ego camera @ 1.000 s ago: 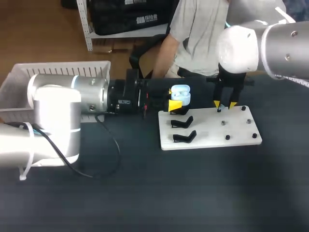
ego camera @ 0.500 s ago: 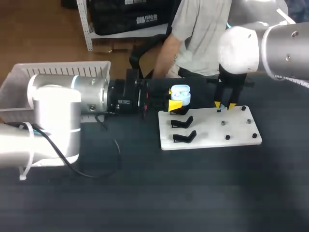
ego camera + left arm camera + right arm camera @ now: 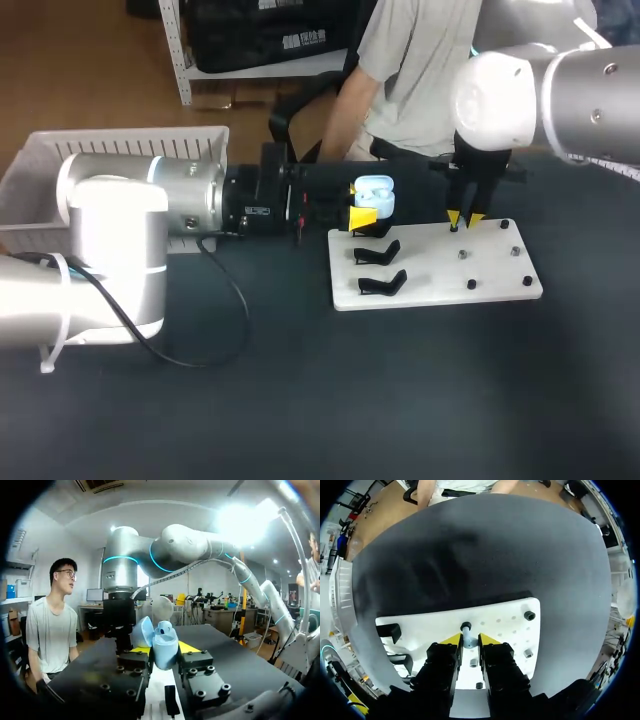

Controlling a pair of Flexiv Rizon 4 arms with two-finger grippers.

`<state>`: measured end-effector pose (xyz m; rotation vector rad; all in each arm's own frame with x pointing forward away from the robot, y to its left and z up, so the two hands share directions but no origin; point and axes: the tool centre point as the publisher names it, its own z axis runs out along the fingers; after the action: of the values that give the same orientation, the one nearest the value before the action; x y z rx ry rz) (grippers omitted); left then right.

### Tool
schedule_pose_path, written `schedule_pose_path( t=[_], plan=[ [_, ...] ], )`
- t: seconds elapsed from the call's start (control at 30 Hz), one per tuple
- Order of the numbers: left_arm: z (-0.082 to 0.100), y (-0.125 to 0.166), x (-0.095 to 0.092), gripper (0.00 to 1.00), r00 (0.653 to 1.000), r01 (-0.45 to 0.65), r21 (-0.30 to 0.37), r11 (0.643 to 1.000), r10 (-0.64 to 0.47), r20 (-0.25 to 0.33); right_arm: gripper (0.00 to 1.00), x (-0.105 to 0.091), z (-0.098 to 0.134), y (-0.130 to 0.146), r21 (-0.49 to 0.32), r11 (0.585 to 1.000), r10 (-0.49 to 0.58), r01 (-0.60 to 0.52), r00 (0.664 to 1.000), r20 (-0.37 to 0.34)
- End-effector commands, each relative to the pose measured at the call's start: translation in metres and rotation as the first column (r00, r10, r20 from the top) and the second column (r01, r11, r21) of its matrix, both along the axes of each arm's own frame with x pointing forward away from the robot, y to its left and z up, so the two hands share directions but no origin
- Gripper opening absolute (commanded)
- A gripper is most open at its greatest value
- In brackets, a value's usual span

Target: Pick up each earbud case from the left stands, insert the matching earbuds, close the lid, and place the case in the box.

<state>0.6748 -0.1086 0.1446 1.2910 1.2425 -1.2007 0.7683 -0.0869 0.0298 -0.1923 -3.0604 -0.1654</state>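
My left hand (image 3: 164, 652) pinches the earbud case (image 3: 166, 639) upright near the stands (image 3: 378, 252), lid open, ready for the earbud (image 3: 468, 641) that my right hand (image 3: 469, 639) pinches on the white board (image 3: 430, 285)

Dark grey table (image 3: 400, 400), black cable (image 3: 246, 310) looping across its surface

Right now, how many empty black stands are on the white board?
3: far stand partly hidden by the case, middle stand, near stand by the board's front edge.
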Motion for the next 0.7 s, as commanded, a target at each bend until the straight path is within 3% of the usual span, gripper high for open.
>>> schedule_pose_path(
  t=[0.03, 0.37, 0.7],
  plan=[
    [-0.001, 0.000, -0.002, 0.00, 1.000, -0.007, -0.003, 1.000, 0.007, 0.004, 0.00, 0.000, 0.002, 0.001, -0.002, 1.000, -0.005, 0.005, 1.000, -0.002],
    [-0.001, 0.000, -0.002, 0.00, 1.000, -0.007, -0.003, 1.000, 0.007, 0.004, 0.00, -0.007, 0.016, 0.003, -0.006, 1.000, -0.019, 0.019, 1.000, 0.012],
    [-0.001, 0.000, -0.002, 0.00, 1.000, -0.007, -0.003, 1.000, 0.007, 0.004, 0.00, -0.020, 0.052, 0.007, -0.018, 0.998, -0.064, 0.065, 0.997, 0.051]
  ],
)
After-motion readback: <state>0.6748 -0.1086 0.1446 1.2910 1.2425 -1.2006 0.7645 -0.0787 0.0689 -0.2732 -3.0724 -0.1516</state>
